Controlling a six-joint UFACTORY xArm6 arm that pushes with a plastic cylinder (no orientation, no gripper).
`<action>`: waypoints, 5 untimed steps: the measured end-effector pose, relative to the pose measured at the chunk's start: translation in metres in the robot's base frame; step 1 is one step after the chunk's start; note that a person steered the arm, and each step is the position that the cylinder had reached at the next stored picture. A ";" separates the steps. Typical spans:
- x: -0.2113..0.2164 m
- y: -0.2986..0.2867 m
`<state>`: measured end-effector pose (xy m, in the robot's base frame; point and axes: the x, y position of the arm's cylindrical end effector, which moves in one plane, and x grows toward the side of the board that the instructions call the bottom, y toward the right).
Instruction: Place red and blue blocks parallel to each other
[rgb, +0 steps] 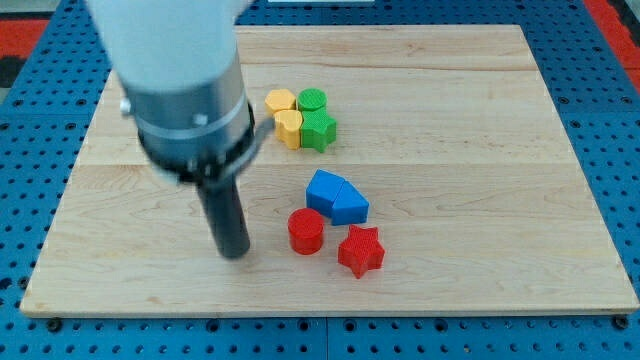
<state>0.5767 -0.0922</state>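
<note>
Red cylinder and red star lie below the touching blue blocks, mid-surface. My tip, a plain rod tool gripping nothing, stands left of the cylinder. Advise short, square pushes to align rows.

Arm body: cut off by the view's top edge; strongly blurred, no surface detail readable.
Surface: top-left corner region hidden behind the arm body; a strip of its left half hidden behind the rod.
My tip: softly blurred; exact contact with the surface cannot be told.
Blue blocks: two pieces touching; the seam between them is indistinct, and individual shapes cannot be told with certainty.
Yellow blocks: two pieces touching; outlines too small for their shapes to be told.
</note>
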 end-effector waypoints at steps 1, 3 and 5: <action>0.022 0.023; -0.050 0.048; -0.060 0.060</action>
<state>0.5167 -0.0318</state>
